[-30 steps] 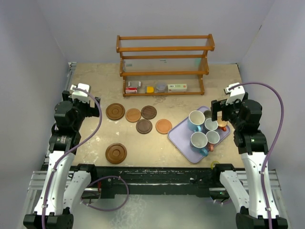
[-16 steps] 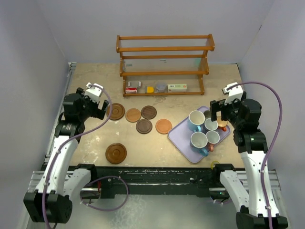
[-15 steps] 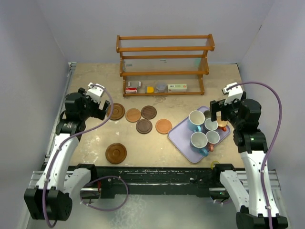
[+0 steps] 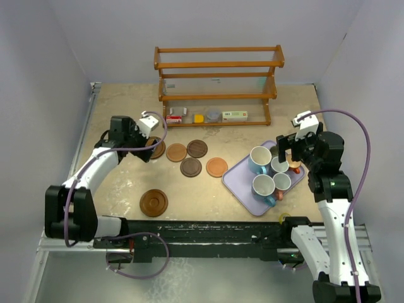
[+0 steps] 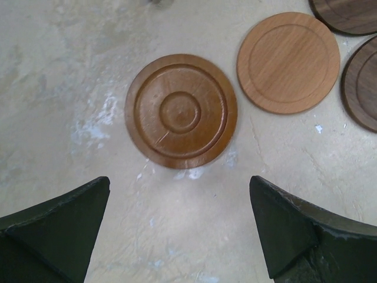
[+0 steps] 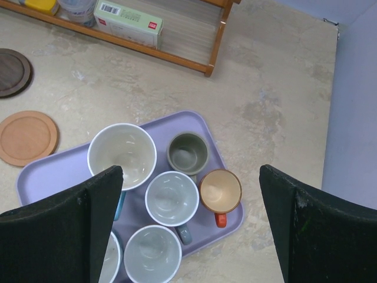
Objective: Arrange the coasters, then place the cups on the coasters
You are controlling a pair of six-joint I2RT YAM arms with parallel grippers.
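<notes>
Several round wooden coasters lie on the table. A large grooved coaster point(image 4: 158, 149) point(image 5: 181, 111) is just ahead of my open left gripper point(image 4: 146, 150) point(image 5: 179, 194), which hovers above the table with nothing between its fingers. To its right lie a light coaster point(image 4: 177, 152) point(image 5: 288, 62), two dark coasters point(image 4: 197, 148) point(image 4: 190, 166) and an orange-brown coaster point(image 4: 216, 166) point(image 6: 26, 137). Another grooved coaster point(image 4: 153, 202) sits near the front. Several cups stand on the lavender tray point(image 4: 238, 173) point(image 6: 200, 121): a big light blue cup point(image 4: 259, 159) point(image 6: 122, 156), a grey cup point(image 6: 172, 198), an orange cup point(image 6: 220, 191). My right gripper point(image 4: 287, 149) point(image 6: 189, 177) hangs open above them.
A wooden shelf rack point(image 4: 218, 85) stands at the back, with a small box point(image 6: 128, 16) and small round items on its bottom board. Grey walls close in the left, right and back sides.
My left arm has moved down and slightly to the right, toward the grooved coaster at the row's left end. The right gripper has stayed almost still over the tray.
</notes>
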